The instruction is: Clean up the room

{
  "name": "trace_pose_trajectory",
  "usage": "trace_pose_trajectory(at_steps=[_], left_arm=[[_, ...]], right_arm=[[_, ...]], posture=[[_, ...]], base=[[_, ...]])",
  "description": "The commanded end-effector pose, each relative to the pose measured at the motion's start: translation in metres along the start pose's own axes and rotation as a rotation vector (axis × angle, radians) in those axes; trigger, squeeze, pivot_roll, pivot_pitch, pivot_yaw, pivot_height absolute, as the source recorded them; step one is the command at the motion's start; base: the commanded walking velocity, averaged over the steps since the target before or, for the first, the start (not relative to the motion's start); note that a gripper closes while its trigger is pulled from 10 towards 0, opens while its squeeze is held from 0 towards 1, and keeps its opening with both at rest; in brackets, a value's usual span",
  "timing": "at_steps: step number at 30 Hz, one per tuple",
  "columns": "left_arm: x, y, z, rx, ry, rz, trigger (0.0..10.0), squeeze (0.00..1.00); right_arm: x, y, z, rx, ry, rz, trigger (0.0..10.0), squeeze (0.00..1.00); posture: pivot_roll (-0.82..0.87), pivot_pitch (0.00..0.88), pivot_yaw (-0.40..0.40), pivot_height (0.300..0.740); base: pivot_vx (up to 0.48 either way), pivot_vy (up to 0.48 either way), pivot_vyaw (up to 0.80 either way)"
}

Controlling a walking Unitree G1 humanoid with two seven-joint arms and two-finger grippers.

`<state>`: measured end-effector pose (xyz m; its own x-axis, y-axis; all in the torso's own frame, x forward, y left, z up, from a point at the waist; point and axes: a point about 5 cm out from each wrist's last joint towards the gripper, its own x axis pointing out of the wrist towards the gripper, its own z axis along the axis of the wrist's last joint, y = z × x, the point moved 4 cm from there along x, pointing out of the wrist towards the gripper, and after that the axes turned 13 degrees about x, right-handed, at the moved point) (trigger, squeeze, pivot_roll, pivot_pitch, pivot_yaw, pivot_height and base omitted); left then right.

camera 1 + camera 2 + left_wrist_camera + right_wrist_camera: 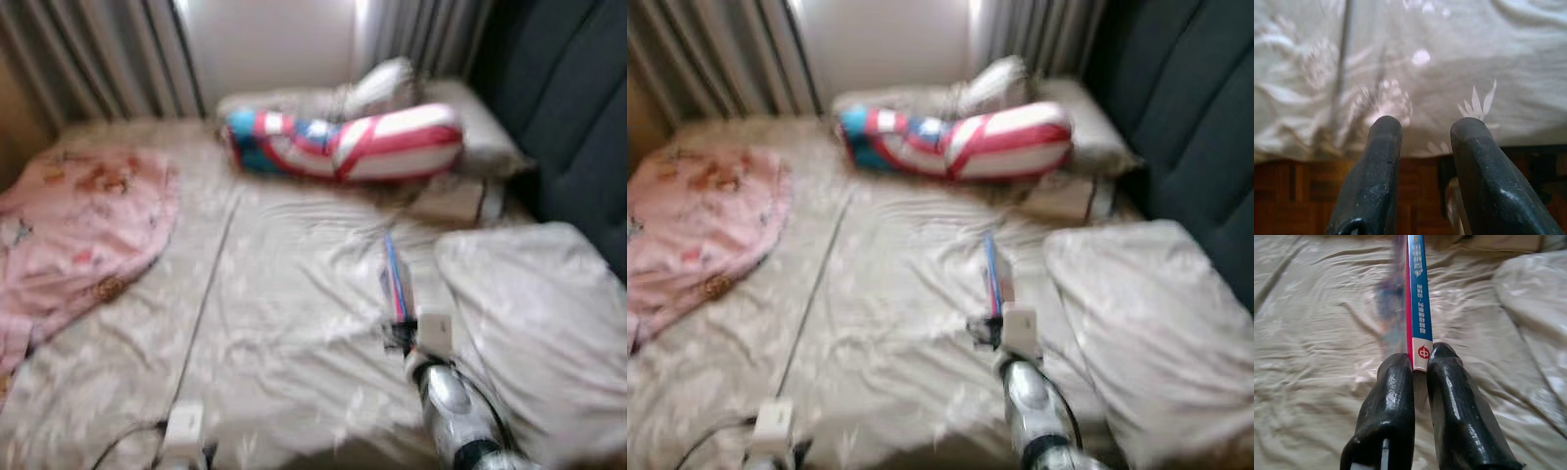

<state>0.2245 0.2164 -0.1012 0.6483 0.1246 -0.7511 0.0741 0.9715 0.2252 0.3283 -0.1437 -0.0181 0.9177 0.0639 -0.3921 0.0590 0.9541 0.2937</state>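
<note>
A thin book with a blue and red spine [1417, 308] is pinched between the two black fingers of my right gripper [1420, 363], held edge-on above the rumpled cream bed sheet [294, 323]. In the left eye view the book [394, 279] sticks forward from the silver right arm [451, 401], over the bed's right half. My left gripper [1422, 128] is low at the near edge of the bed, its fingers apart with nothing between them, above the sheet's hem and the wooden floor [1298, 191].
A pink blanket [78, 225] lies on the bed's left. A red, white and blue bolster [343, 142] and pillows [470, 122] sit at the head. A pale pillow lies flat on the right. A cable [201, 313] runs to my left wrist camera [184, 423]. Dark padded wall on the right.
</note>
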Motion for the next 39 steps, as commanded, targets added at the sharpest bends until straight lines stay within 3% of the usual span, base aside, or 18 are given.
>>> trace_pose_trajectory(at_steps=[1,29,39], left_arm=[[0.0008,-0.0058,0.0039,-0.006,-0.009,-0.015,10.0,0.0],[0.0009,-0.0102,0.0042,-0.001,-0.007,-0.019,10.0,0.0],[0.0007,-0.0082,0.0036,-0.001,-0.008,-0.017,10.0,0.0]], right_arm=[[0.0019,0.0009,0.0105,-0.004,-0.042,0.009,10.0,0.0],[0.0017,0.0014,0.0098,-0.014,-0.041,0.013,10.0,0.0],[0.0024,0.0028,0.0079,-0.07,-0.019,0.017,10.0,0.0]], posture=[[-0.09,0.0,-0.002,0.74],[-0.08,0.0,-0.007,0.74],[-0.09,0.0,-0.006,0.74]], base=[[0.0,0.0,0.0],[0.0,0.0,0.0],[0.0,0.0,0.0]])
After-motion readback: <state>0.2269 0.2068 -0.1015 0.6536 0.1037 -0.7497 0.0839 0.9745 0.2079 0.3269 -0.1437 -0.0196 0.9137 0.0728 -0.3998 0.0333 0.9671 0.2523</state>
